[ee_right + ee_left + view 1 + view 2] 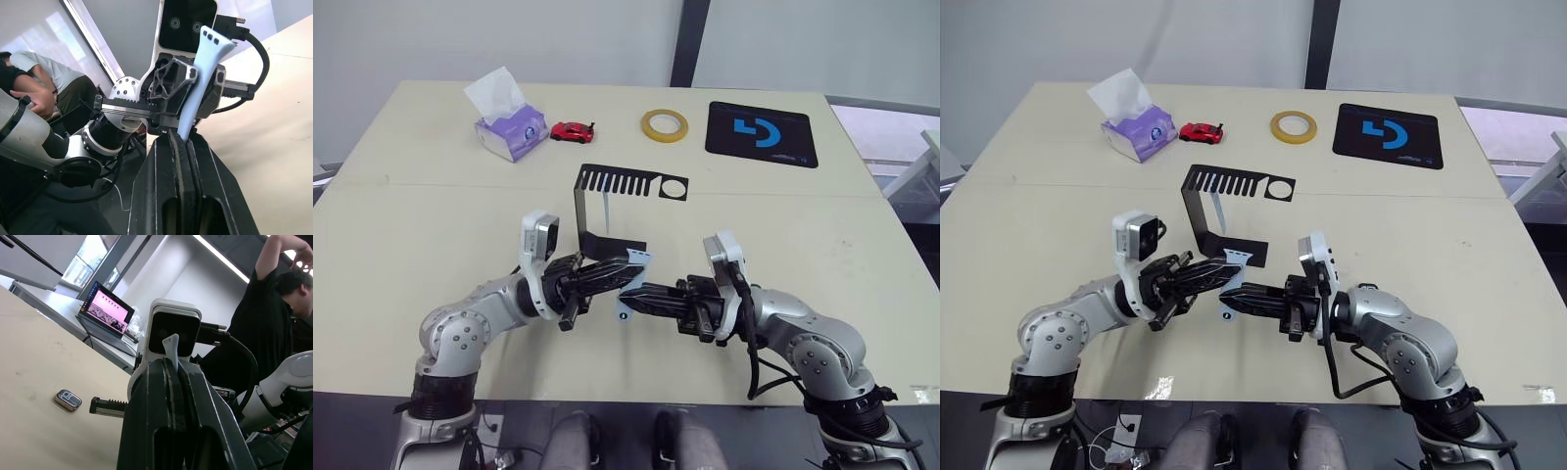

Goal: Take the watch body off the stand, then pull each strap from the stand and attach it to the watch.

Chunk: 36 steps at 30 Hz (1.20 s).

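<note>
A pale beige counter (431, 235) is set against light walls and a dark pillar. At 11 o'clock a tissue box (510, 132) is placed, with a red toy car (572, 130) beside it; at 12 a tape roll (664, 124), at 1 a black mousepad (762, 134). The stand (607, 201) is seen at centre. Just before it, the left gripper (628, 264) and right gripper (631, 299) are both clamped on the same strap (198, 88), tips close together. The watch body (68, 399) is lying on the counter. A laptop (105, 316) and two people are visible behind.
</note>
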Available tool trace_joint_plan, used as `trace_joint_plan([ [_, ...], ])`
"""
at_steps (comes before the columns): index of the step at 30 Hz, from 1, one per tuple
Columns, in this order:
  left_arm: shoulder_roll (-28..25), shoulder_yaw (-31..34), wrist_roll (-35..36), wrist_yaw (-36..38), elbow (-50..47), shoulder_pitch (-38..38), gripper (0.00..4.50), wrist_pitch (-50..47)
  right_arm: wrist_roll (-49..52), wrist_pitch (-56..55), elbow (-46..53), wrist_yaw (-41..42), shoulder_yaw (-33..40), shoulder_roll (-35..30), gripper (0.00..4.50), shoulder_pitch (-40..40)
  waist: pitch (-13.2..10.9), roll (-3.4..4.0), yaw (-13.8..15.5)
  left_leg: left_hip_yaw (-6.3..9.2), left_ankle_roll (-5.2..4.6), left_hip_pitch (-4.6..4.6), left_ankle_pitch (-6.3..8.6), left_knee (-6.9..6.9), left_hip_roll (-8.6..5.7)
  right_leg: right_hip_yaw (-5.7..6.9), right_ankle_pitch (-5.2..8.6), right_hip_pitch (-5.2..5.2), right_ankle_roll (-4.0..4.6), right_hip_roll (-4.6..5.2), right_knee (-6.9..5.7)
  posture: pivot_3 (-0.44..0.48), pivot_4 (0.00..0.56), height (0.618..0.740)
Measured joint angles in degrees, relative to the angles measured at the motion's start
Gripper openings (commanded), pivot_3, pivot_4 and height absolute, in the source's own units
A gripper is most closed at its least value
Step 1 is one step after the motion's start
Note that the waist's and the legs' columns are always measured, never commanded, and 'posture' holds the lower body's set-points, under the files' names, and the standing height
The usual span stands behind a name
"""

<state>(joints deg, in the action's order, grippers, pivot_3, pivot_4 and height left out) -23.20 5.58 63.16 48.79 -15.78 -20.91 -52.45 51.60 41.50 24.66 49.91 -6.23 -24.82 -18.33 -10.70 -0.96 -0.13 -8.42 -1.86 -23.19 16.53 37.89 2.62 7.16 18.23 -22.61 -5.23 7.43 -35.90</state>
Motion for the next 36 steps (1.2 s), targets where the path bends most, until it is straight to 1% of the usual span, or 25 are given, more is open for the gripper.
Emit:
trace_joint_plan([
  [5,0.0,0.1,1.6,-0.6,0.0,0.0,0.25,-1.3,0.1,0.0,0.0,0.1,0.0,0.0,0.0,0.0,0.0,0.0,0.0,0.0,0.0,0.0,0.0,0.0,0.0,0.0,0.0,0.0,0.0,0.0,0.0,0.0,0.15,0.74],
  [9,0.0,0.1,1.6,-0.7,0.0,0.0,0.25,-1.2,0.1,0.0,0.0,0.1,0.0,0.0,0.0,0.0,0.0,0.0,0.0,0.0,0.0,0.0,0.0,0.0,0.0,0.0,0.0,0.0,0.0,0.0,0.0,0.0,0.15,0.74],
  [11,-0.1,0.0,1.6,-0.8,0.1,0.0,0.8,-1.3,0.1,0.0,0.0,0.1,0.0,0.0,0.0,0.0,0.0,0.0,0.0,0.0,0.0,0.0,0.0,0.0,0.0,0.0,0.0,0.0,0.0,0.0,0.0,0.0,0.15,0.74],
  [13,-0.1,-0.2,1.6,-0.8,0.1,0.0,1.58,-1.6,0.1,0.0,0.0,0.1,0.0,0.0,0.0,0.0,0.0,0.0,0.0,0.0,0.0,0.0,0.0,0.0,0.0,0.0,0.0,0.0,0.0,0.0,0.0,0.0,0.15,0.74],
  [15,-0.2,-0.3,1.2,-0.8,0.1,0.0,2.48,-1.3,0.1,0.0,0.0,0.1,0.0,0.0,0.0,0.0,0.0,0.0,0.0,0.0,0.0,0.0,0.0,0.0,0.0,0.0,0.0,0.0,0.0,0.0,0.0,0.0,0.15,0.74],
  [36,1.2,-1.0,0.5,-0.8,0.8,-1.2,2.48,-0.6,0.0,0.0,0.0,0.1,0.0,0.0,0.0,0.0,0.0,0.0,0.0,0.0,0.0,0.0,0.0,0.0,-0.01,0.0,0.0,0.0,0.0,0.0,0.0,0.0,0.15,0.74],
])
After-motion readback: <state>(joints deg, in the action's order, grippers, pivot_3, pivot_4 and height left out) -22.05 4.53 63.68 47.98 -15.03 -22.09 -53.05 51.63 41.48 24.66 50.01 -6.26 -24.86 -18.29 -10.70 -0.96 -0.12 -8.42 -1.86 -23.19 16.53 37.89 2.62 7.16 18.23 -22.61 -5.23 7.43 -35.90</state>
